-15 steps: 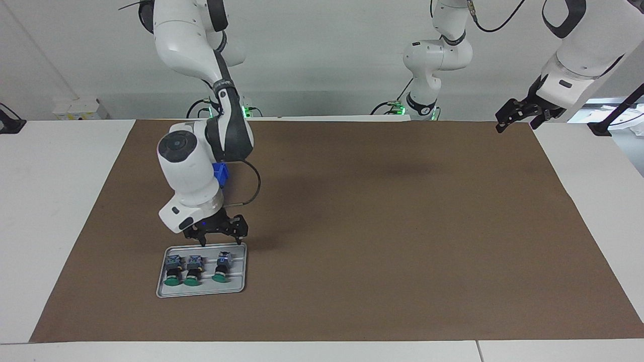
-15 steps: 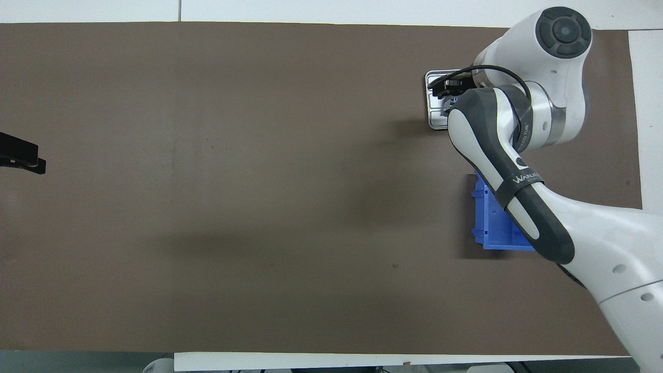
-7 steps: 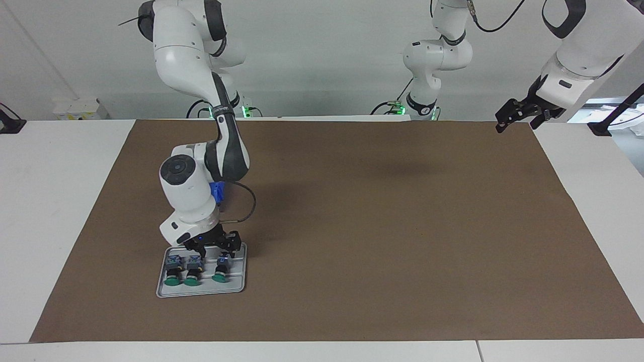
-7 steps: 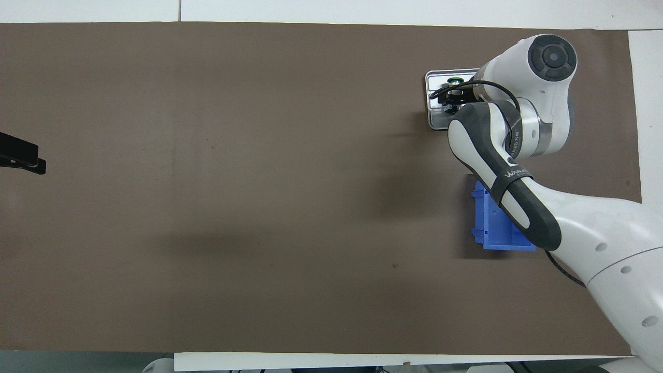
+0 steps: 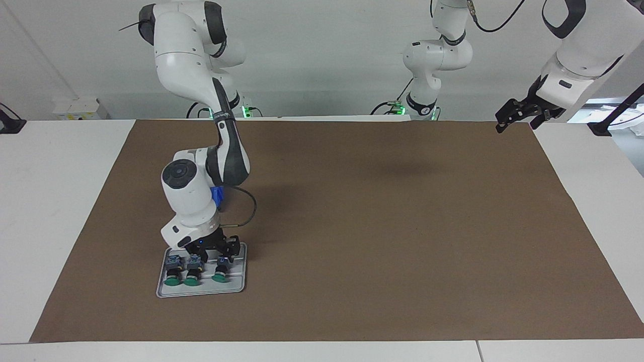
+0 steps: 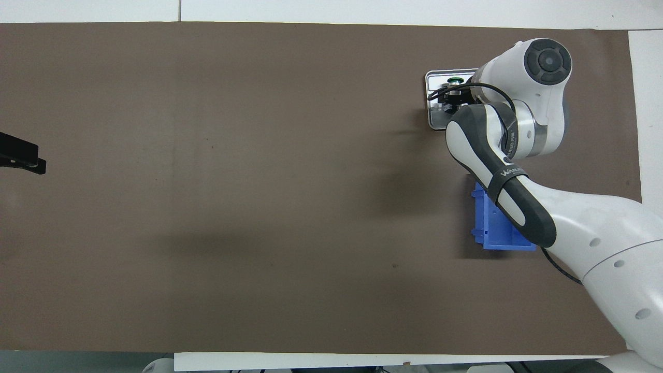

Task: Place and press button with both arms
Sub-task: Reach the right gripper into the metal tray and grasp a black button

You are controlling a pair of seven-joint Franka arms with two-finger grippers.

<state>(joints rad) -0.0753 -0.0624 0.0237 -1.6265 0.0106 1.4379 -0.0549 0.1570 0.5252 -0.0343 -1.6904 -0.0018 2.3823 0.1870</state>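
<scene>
Three green-capped buttons lie in a row on a small grey tray (image 5: 202, 293). My right gripper (image 5: 215, 254) has come down onto the tray, fingers spread at the grey block of the button (image 5: 220, 270) at the row's end toward the left arm. The other two buttons (image 5: 174, 274) (image 5: 192, 274) lie beside it. In the overhead view the right arm covers most of the tray (image 6: 433, 117); one green cap (image 6: 455, 80) and the right gripper (image 6: 449, 99) show. My left gripper (image 5: 518, 120) waits open and empty in the air over the mat's edge, also in the overhead view (image 6: 23, 158).
A blue bin (image 6: 496, 230) stands on the brown mat, nearer to the robots than the tray, and is mostly hidden by the right arm in the facing view (image 5: 218, 193). The brown mat (image 5: 382, 226) covers most of the white table.
My right gripper has gone down from just above the tray's edge to the buttons, and its arm has folded lower. The left arm has not moved.
</scene>
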